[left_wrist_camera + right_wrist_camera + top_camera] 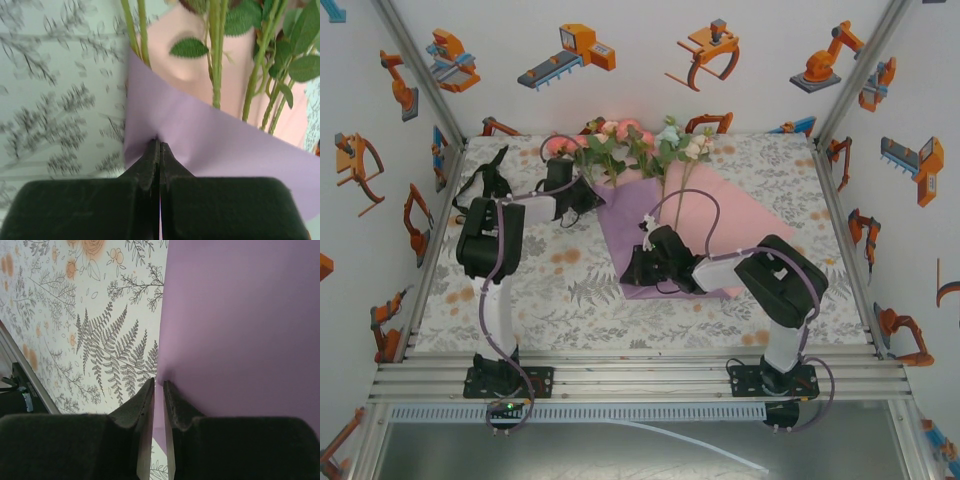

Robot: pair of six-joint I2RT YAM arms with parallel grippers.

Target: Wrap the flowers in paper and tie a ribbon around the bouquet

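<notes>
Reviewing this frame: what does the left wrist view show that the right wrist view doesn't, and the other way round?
Left wrist view: the flowers, green stalks and leaves, lying on the pale pink face of the paper, with its lilac face folded over their lower ends. Right wrist view: orange blooms printed on the tablecloth, and a flat, bare stretch of lilac. Shared: the paper, the grey fern-print tablecloth, and each arm's own gripper at the paper's edge. The left gripper is tight, the right gripper has a narrow gap.
</notes>
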